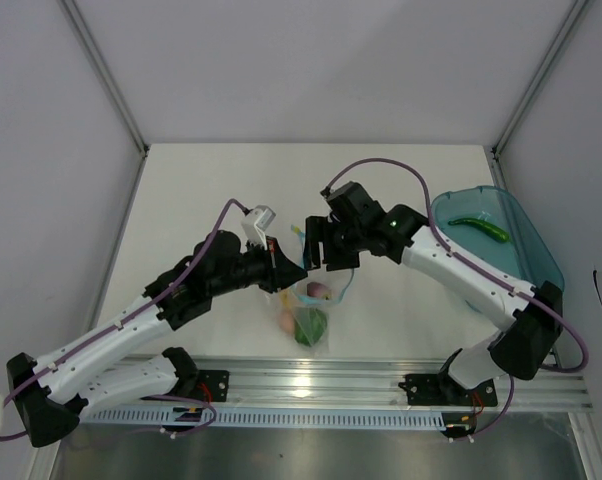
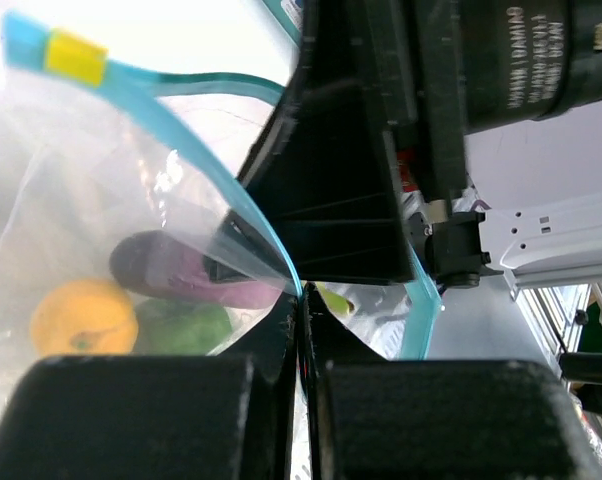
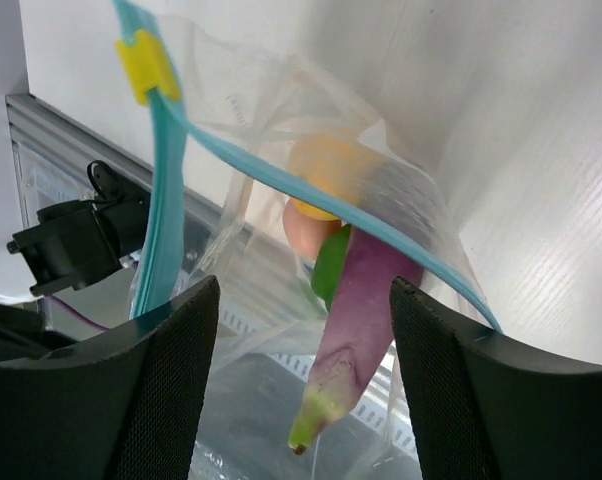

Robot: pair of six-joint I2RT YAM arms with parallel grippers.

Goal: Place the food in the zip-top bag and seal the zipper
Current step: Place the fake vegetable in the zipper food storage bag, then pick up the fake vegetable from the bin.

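Some food is bagged; zipper (image 3: 164, 200) is not sealed. Bag (image 3: 281, 90) is pinched by left gripper (image 1: 291, 268); right gripper (image 1: 326, 248), at 2 o'clock from it, is held open.

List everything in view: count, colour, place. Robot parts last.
zip-top bag: 1, clear, between the two grippers
zipper: 1, light teal, along the bag's mouth
tab: 1, yellow, on the zipper
eggplant: 1, purple, inside the bag
yellow pepper: 1, yellow-orange, inside the bag
green pepper: 1, green, inside the bag
egg: 1, beige-pink, inside the bag
tray: 1, translucent teal, table's right edge
long pod: 1, green, in the tray
table: 1, white
rail: 1, silver, near edge
left gripper: 1, black, shut on the bag's mouth edge
right gripper: 1, black, open, fingers inside the bag's mouth
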